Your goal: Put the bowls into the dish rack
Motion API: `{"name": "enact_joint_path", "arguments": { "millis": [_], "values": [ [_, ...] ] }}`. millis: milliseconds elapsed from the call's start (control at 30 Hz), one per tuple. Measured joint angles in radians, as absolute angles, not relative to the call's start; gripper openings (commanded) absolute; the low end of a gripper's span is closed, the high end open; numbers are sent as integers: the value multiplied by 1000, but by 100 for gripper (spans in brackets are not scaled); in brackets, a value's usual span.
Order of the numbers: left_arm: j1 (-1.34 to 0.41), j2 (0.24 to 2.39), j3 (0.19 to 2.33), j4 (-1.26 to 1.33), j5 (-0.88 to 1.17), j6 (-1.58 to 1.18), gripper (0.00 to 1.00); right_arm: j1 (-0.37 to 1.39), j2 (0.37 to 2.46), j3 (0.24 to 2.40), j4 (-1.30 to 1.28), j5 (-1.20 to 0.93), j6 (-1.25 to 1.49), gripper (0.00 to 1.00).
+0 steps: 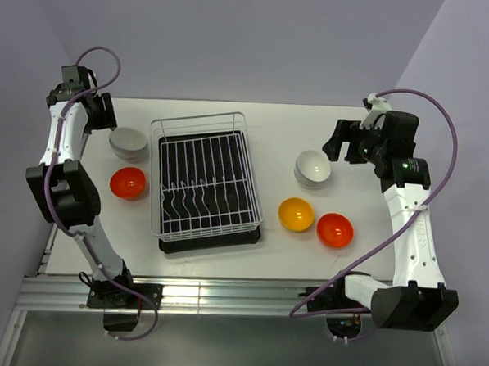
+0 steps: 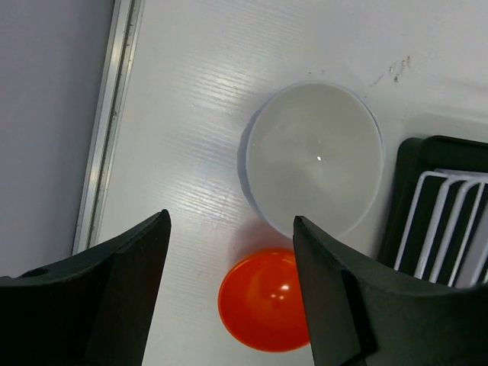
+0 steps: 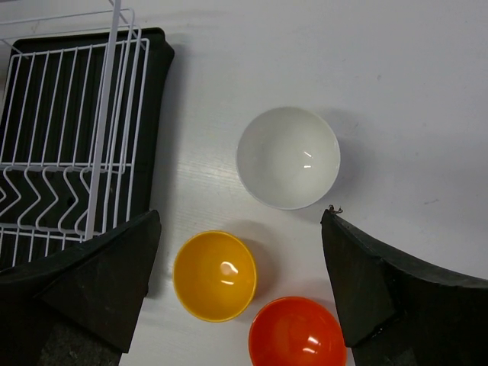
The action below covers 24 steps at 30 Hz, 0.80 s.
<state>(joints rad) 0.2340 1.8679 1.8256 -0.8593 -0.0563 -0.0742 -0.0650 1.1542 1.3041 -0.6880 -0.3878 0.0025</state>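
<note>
Upright glossy bowls (image 1: pixel 296 214) either side of white dish rack (image 1: pixel 203 181)

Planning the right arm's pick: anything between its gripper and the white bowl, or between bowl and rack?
Nothing visible. The open right gripper faces the white bowl directly; nothing lies between bowl and dish rack.

The dish rack (image 2: pixel 422 223) runs off the left wrist view's edge.

A white table (image 1: pixel 280 127) edged by an aluminium rail (image 1: pixel 222 301), with pale lilac walls (image 1: pixel 236 35) behind.
</note>
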Motion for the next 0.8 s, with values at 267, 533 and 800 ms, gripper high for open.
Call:
{"name": "enact_joint_path", "arguments": {
  "millis": [267,533,800],
  "values": [
    [234,1977,1856,-859,-72,-107,61,-65,1154,1304,-688,-386,22,93],
    [234,2038,1863,-854,-67,-147,51,-65,1166,1309,-688,-387,30,92],
    [234,2052,1863,-840,-67,-184,37,-65,1179,1310,-688,-386,32,92]
  ]
}}
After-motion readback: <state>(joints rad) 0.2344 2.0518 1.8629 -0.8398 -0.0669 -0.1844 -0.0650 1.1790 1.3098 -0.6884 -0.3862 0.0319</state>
